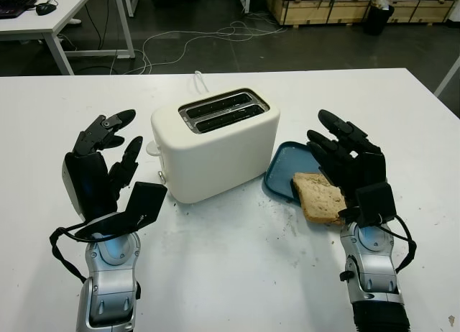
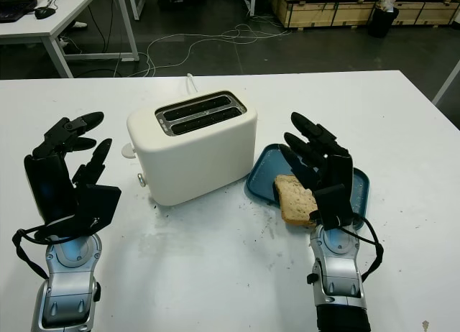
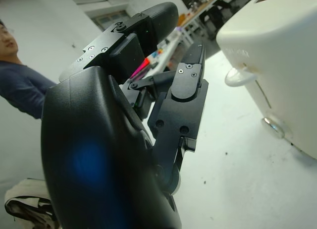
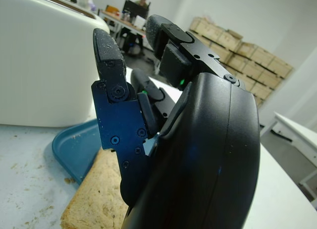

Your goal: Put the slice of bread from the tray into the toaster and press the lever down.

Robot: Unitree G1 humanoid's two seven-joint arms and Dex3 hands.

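White table [image 1: 237,274] fills the near ground, with a dark floor, trailing cables [image 1: 208,37] and wooden crates [image 1: 345,5] at twelve o'clock beyond its far edge, and another desk [image 1: 50,19] at eleven o'clock. Left hand [image 1: 100,167] stands raised above the table at nine o'clock from the toaster, palm turned toward it, holding nothing, its fingers [image 1: 118,120] released and reaching up. In the left wrist view a person [image 3: 20,85] in a dark top stands in the background behind that hand. Toaster [image 1: 215,145], cream-white with two dark slots on top, sits at the middle of the table, its lever [image 1: 152,149] on the end that faces the left hand and a white cord [image 1: 200,80] leaving it at twelve o'clock. Tray [image 2: 262,174], blue and shallow, lies just beside the toaster at three o'clock. Bread [image 1: 320,197] lies with its far edge on the tray and its near part hanging over the tray's rim at six o'clock; crumbs dot the table near it. Right hand [image 2: 320,167] hovers over the tray, just beside the bread at three o'clock, open and grasping nothing, its fingers [image 2: 305,127] pointing to eleven o'clock; whether it touches the slice cannot be told.
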